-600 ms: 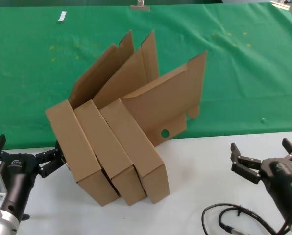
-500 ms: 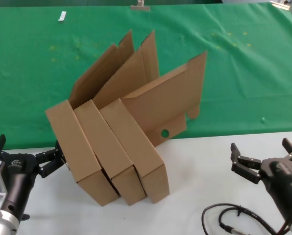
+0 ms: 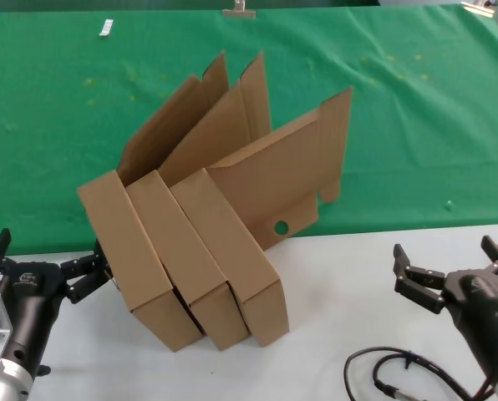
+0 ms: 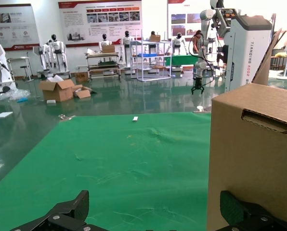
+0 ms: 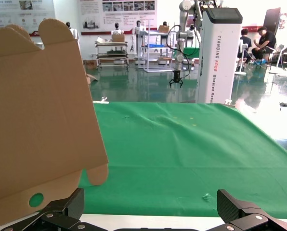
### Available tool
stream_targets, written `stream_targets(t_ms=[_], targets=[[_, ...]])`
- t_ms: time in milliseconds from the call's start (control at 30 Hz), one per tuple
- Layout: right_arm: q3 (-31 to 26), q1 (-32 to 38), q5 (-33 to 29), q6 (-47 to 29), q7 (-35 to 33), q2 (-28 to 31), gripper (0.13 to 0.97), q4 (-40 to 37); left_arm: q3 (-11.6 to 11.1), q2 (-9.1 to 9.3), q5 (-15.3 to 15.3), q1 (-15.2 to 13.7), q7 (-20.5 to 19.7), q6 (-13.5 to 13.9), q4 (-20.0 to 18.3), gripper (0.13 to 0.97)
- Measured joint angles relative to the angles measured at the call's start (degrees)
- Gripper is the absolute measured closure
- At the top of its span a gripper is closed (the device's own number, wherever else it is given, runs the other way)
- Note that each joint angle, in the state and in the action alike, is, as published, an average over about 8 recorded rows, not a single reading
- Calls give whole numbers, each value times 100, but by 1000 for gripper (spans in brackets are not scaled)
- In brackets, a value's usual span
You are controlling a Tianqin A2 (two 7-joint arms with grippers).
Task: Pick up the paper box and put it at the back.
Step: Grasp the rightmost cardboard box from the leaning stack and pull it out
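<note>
- Left gripper point(image 3: 44, 269) fingers spread wide, beside leftmost brown corrugated cardboard box point(image 3: 130, 259) on white tabletop point(image 3: 341, 292); not gripping its end wall.
- Right gripper point(image 3: 449, 271) wide, idle.

Bright, even indoor light; sharp focus.

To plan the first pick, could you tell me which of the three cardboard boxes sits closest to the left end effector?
The leftmost paper box: its side nearly touches the open left end effector, while the other two lean behind it, toward the robot's right.
</note>
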Motion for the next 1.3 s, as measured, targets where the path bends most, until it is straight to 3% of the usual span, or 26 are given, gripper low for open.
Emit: stream_targets(t_ms=[500,800,1300], targets=[[0,0,0,0,0,0,129,0,0,0,0,0,0,0,0,198],[0,0,0,0,0,0,129,0,0,0,0,0,0,0,0,325],[0,0,0,0,0,0,129,0,0,0,0,0,3,0,0,671]])
